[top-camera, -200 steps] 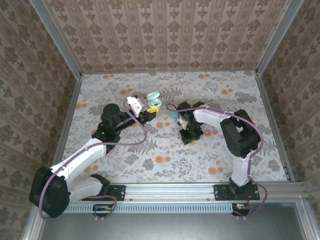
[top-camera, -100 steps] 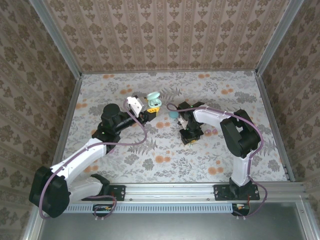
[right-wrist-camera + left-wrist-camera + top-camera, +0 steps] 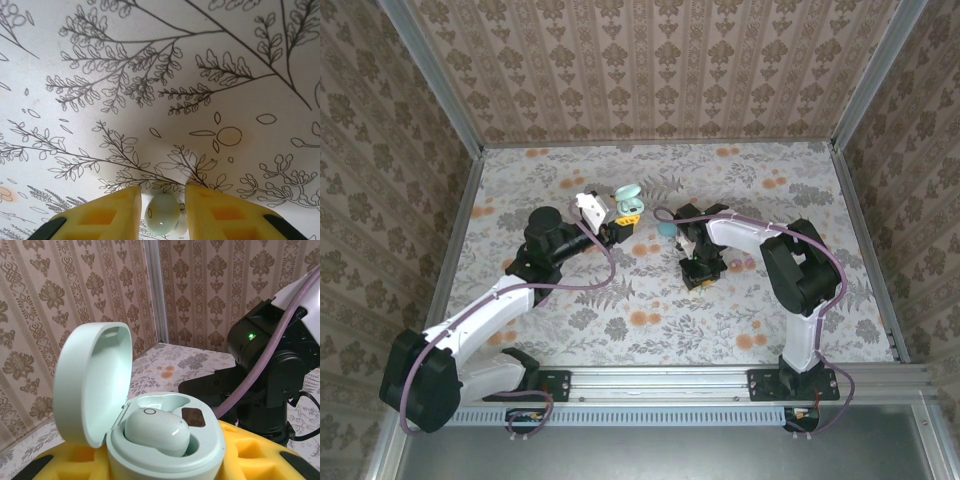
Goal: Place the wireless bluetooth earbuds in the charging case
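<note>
My left gripper (image 3: 623, 222) is shut on the pale mint charging case (image 3: 628, 198), holding it above the table with its lid (image 3: 92, 385) swung open. One mint earbud (image 3: 156, 430) sits in the near socket of the case (image 3: 165, 452); the socket behind it is bare. Yellow pads (image 3: 250, 455) flank the case. My right gripper (image 3: 698, 272) points down at the table. In the right wrist view a second mint earbud (image 3: 162, 212) lies on the cloth between the yellow fingers (image 3: 107, 215), with a narrow gap on its left side.
A small cyan object (image 3: 666, 228) rests on the floral cloth just left of the right arm, and small pink pieces (image 3: 740, 263) lie to its right. The right arm's black wrist (image 3: 265, 370) stands close behind the held case. Metal rails (image 3: 470, 200) and papered walls ring the table.
Both arms stay almost in place. The right gripper's fingers have eased slightly apart.
</note>
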{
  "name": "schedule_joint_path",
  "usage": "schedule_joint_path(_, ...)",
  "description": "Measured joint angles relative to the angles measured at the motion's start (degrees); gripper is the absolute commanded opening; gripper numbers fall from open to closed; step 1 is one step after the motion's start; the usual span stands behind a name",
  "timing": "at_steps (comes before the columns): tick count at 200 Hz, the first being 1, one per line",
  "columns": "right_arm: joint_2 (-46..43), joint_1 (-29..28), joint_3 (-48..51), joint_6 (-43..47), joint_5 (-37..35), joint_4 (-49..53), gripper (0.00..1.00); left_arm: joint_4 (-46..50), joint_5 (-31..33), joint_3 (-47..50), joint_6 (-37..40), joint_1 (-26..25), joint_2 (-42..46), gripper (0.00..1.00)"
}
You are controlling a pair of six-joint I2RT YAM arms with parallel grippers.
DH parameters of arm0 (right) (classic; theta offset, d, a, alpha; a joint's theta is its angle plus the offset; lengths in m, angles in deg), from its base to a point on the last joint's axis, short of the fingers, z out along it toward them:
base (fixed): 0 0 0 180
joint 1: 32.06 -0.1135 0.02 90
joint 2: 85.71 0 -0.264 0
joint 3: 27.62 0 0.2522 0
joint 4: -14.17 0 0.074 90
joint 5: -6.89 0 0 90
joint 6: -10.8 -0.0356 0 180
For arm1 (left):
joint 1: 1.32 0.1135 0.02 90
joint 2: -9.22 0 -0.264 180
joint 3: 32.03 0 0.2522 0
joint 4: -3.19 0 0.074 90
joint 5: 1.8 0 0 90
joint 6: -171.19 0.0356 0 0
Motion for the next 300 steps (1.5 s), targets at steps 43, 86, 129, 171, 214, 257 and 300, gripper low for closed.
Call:
schedule_joint_path(43, -0.7, 0.0, 0.0, -0.5, -0.7, 1.2, 0.33, 0.0, 0.0, 0.0, 0.0, 0.0, 0.0, 0.21)
schedule_joint_path(86, -0.7, 0.0, 0.0, -0.7, -0.7, 1.2, 0.33, 0.0, 0.0, 0.0, 0.0, 0.0, 0.0, 0.21)
schedule_joint_path(129, -0.7, 0.0, 0.0, -0.7, -0.7, 1.2, 0.31, 0.0, 0.0, 0.0, 0.0, 0.0, 0.0, 0.21)
schedule_joint_path(171, -0.2, 0.0, 0.0, -0.7, -0.7, 1.2, 0.29, 0.0, 0.0, 0.0, 0.0, 0.0, 0.0, 0.21)
schedule_joint_path(214, 0.3, 0.0, 0.0, -0.7, -0.9, 1.1, 0.24, 0.0, 0.0, 0.0, 0.0, 0.0, 0.0, 0.21)
schedule_joint_path(257, 0.1, 0.0, 0.0, -0.9, -1.2, 1.1, 0.19, 0.0, 0.0, 0.0, 0.0, 0.0, 0.0, 0.21)
schedule_joint_path(300, -6.1, 2.0, 0.2, -2.4, 2.5, -0.5, 0.18, 0.0, 0.0, 0.0, 0.0, 0.0, 0.0, 0.21)
